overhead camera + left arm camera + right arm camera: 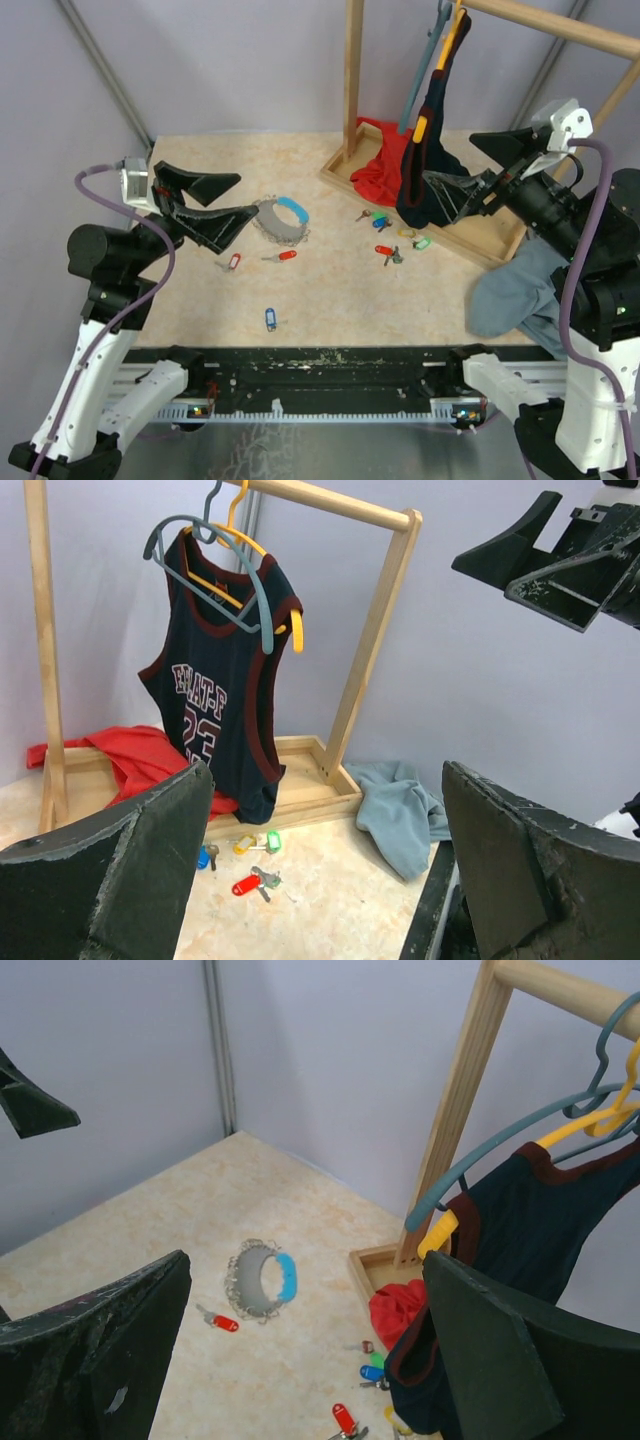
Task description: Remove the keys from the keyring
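Keyring (283, 219) centre-left; keys (384, 250) scattered before and right of it, near rack (352, 100).

Chain keyring (281, 222) and loose tagged keys (285, 255) lie flat on the table (330, 290).
The grey loop, with its light-blue sleeve (293, 210) on the far-right arc, sits left of centre. Two red-tagged keys (233, 262) lie just in front, a blue-tagged key (270, 318) nearer the front edge, and a mixed-colour cluster (384, 250) to the right.

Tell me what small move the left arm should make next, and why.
Probably lower the left gripper onto the keyring: its jaws stand open and empty high above the table, while the right gripper hangs open over by the clothes rack.
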